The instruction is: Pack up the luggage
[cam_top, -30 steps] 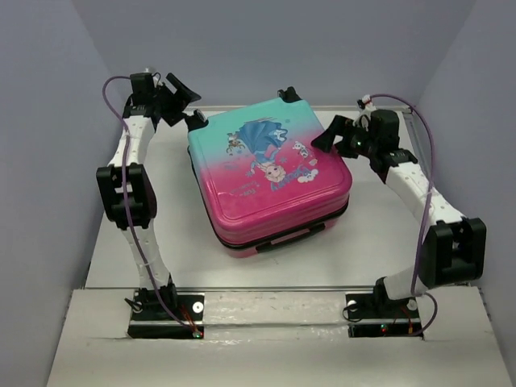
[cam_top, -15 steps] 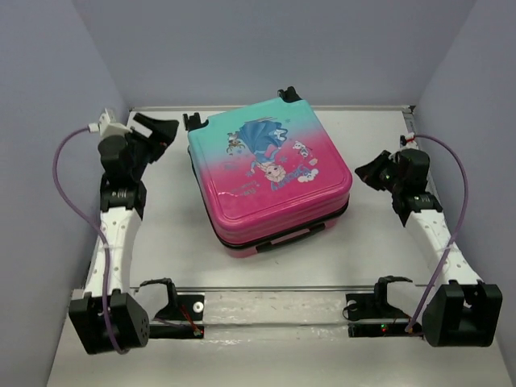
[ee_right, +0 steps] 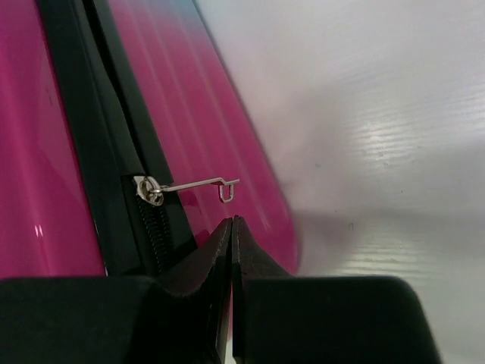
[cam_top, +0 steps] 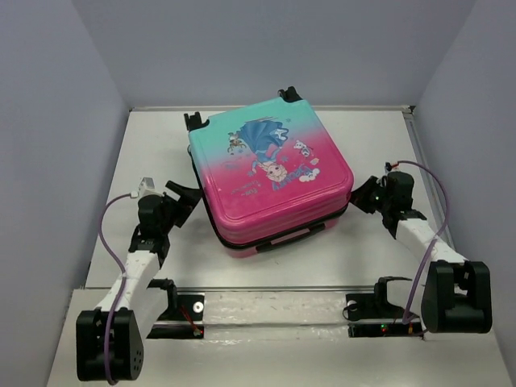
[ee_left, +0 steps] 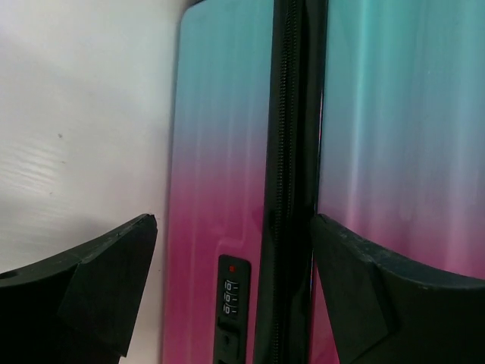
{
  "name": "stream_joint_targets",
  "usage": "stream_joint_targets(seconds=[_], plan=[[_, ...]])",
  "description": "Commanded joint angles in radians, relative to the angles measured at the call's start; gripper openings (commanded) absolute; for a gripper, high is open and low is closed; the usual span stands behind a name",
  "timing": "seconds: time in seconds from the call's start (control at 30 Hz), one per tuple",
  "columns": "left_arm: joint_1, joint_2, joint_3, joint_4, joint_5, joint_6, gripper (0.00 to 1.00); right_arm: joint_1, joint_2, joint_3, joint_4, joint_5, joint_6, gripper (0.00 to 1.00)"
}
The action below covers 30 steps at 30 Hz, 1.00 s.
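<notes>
1 zipper pull, seemingly ungripped, before right hand.

walls: plain lilac-grey | table: white, faintly glossy | light: even

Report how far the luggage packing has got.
Done: the luggage lies flat with its lid down. In hand: the right claw is shut close to the zipper pull, not gripping it; the left claw hangs open at the side with the combination lock. Left: whether the zip runs all round cannot be told, so closing it may remain.
</notes>
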Motion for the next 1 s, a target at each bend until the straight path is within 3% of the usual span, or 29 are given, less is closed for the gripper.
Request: stream_joint_targets(seconds=[0.0, 0.27, 0.5, 0.63, 0.73, 0.97], plan=[[-0.067, 0.13, 0.0, 0.17, 0.036, -0.004, 0.93, -0.003, 0.042, -0.036, 0.24, -0.202, 0.043, 0.07], [-0.124, 0.379, 0.013, 0.397, 0.02, -0.075, 0.93, 0.031, 0.088, -0.122, 0.404, -0.348, 0.104, 0.07], [-0.104, 0.402, 0.034, 0.451, -0.023, -0.11, 0.92, 0.34, 0.169, -0.129, 0.499, -0.222, 0.164, 0.07], [-0.046, 0.363, 0.132, 0.366, 0.003, -0.104, 0.92, 0.451, 0.168, -0.08, 0.489, -0.164, 0.185, 0.07], [-0.001, 0.301, 0.207, 0.287, 0.01, -0.084, 0.92, 0.462, 0.129, -0.049, 0.455, -0.15, 0.181, 0.07], [0.05, 0.075, 0.424, 0.024, -0.07, 0.025, 0.95, 0.61, 0.148, 0.086, 0.267, -0.146, 0.053, 0.08]])
